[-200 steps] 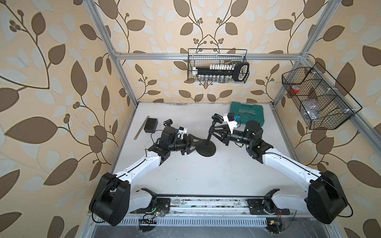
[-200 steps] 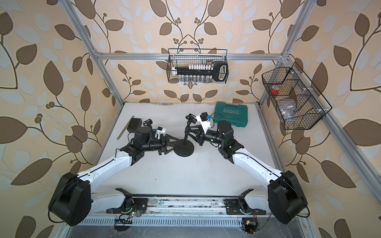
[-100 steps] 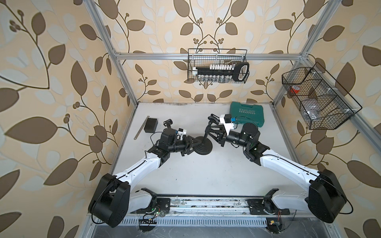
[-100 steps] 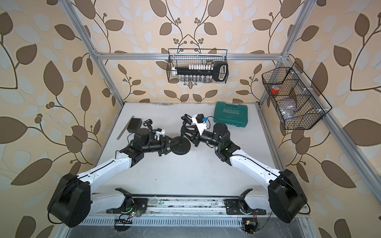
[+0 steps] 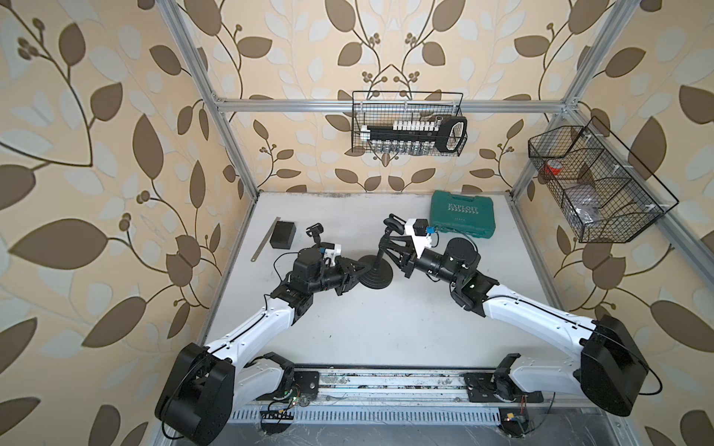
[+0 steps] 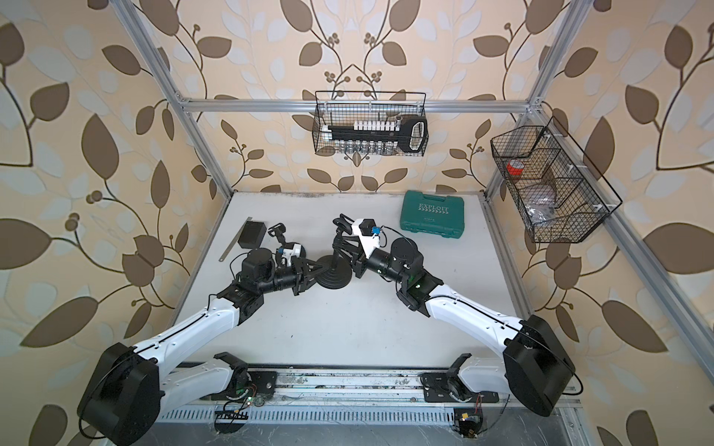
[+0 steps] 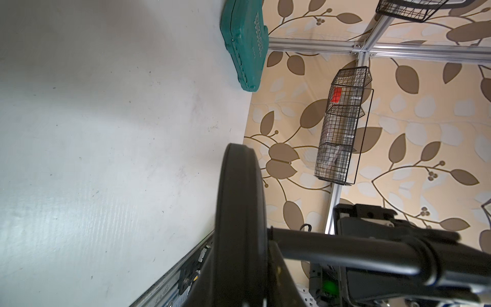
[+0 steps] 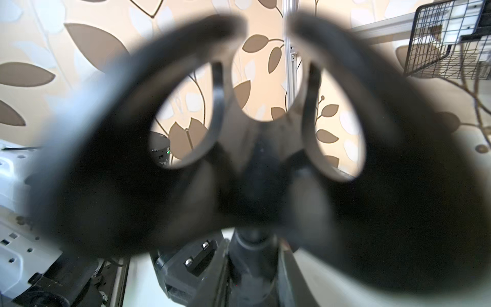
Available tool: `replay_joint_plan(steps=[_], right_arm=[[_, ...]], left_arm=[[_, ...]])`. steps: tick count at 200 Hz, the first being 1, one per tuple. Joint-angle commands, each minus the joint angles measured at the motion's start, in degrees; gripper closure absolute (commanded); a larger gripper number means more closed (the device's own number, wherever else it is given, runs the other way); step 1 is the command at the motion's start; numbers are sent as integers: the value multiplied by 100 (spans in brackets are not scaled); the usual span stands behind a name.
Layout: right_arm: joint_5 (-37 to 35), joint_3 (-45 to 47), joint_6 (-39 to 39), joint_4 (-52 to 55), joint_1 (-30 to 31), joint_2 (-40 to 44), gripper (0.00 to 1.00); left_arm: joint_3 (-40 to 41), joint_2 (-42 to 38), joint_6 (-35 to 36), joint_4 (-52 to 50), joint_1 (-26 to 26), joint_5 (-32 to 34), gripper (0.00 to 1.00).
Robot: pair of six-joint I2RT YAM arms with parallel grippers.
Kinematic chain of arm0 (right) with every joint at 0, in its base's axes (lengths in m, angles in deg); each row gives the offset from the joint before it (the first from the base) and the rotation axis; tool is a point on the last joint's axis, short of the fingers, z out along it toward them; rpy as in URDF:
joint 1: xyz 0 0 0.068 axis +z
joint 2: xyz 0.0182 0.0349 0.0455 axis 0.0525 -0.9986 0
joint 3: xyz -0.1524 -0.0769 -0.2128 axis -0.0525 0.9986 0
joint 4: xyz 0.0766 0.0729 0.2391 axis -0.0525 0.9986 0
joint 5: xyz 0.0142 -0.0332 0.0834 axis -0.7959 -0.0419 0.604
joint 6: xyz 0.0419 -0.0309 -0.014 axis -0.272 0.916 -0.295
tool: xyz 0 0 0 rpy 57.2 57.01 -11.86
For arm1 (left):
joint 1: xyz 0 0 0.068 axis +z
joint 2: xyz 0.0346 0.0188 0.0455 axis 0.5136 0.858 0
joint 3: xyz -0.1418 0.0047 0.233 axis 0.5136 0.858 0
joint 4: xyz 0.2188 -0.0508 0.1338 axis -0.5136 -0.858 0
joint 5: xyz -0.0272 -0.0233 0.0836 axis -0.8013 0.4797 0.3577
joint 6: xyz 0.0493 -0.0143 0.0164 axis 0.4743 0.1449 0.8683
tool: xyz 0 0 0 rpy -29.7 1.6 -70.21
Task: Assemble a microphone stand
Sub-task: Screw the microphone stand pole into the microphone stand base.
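Two end effectors meet at the microphone stand [image 5: 376,276] in the middle of the bench [image 5: 386,336]: the left end effector [image 5: 353,270] is pinched narrow on the rim of the base [image 6: 332,280], and the right end effector [image 5: 387,249] is clamped around the pole [image 6: 335,260]. You have open surface toward the front edge; the green case [image 5: 461,212] lies well apart at back right, and the black box [image 5: 283,234] and metal ruler [image 5: 264,239] lie along the left edge.

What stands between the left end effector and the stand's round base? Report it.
Nothing visible. The left end effector is at the rim of the round base, with no other thing between them. The right end effector holds the pole above it.
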Motion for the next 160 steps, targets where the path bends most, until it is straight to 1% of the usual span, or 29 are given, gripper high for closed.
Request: replay_joint_plan(steps=[1, 14, 31, 68, 91, 103, 111, 122, 133, 137, 144, 160], right_arm=[[-696, 114, 320, -286, 362, 67, 100], [-1054, 108, 245, -192, 461, 60, 100], [-1609, 117, 74, -52, 616, 64, 100], [-3548, 130, -177, 418, 1237, 134, 100], [-4792, -100, -129, 897, 1743, 6, 100], [-5281, -236, -64, 1042, 1939, -100, 100], [-5356, -331, -62, 1139, 1967, -172, 100], [-5229, -391, -44, 1179, 1965, -220, 100], [-4902, -437, 49, 1233, 1897, -207, 100], [-4710, -456, 51, 1304, 1845, -173, 95], [-4331, -478, 49, 1411, 1717, -107, 82], [-3145, -473, 54, 1612, 1305, 103, 54]], left_arm=[[38, -163, -316, 487, -9, 301, 88], [94, -185, -307, 617, -11, 359, 95], [152, -211, -281, 705, -6, 430, 100], [252, -255, -285, 960, -8, 555, 100], [259, -247, -268, 1024, -5, 617, 100], [258, -221, -278, 1110, -4, 637, 100], [258, -195, -287, 1142, -4, 637, 100], [247, -164, -285, 1154, -4, 637, 100], [230, -135, -299, 1061, -4, 637, 100], [228, -125, -305, 1020, -4, 645, 100], [209, -100, -291, 927, -4, 654, 100], [156, -9, -257, 792, 29, 664, 100]])
